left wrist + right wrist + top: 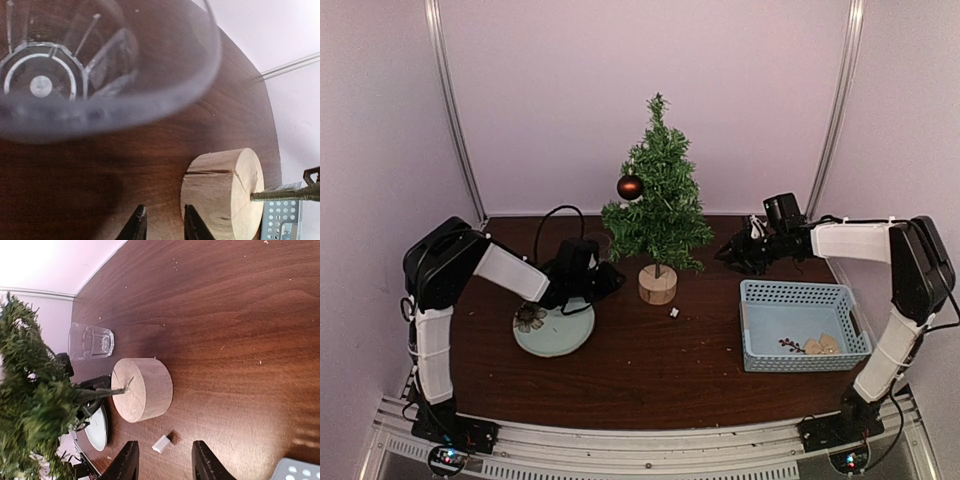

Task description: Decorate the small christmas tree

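Starting at the near edge of the table (650, 390), a broad strip of bare dark wood runs between the two arm bases. Just beyond it on the left lies a pale green plate (560, 338) with a small flower-shaped piece (530, 318) on its left rim. On the right, close to the table's right edge, stands a blue perforated basket (800, 362) holding a few small decorations (820, 345) along its near wall. Between plate and basket the surface is open except for a small white piece (674, 313), which lies just in front and to the right of the round wooden stump (658, 285). The small christmas tree (660, 195) stands upright on that stump at the table's centre, toward the back, with a dark red ball (630, 186) hanging on its left side. The left pincer (165, 227) sits low just beyond the plate, aimed at the stump; its jaws stand narrowly apart with only table between them, holding nothing. A clear drinking glass (45, 85) stands close ahead of it, left of the stump. The right pincer (165, 462) hovers beyond the basket's far left corner, right of the tree and apart from its branches. Its jaws are moderately apart and empty, with the white piece just ahead of them in the wrist view. Behind the tree a narrow strip of table lies before the back wall (650, 60).
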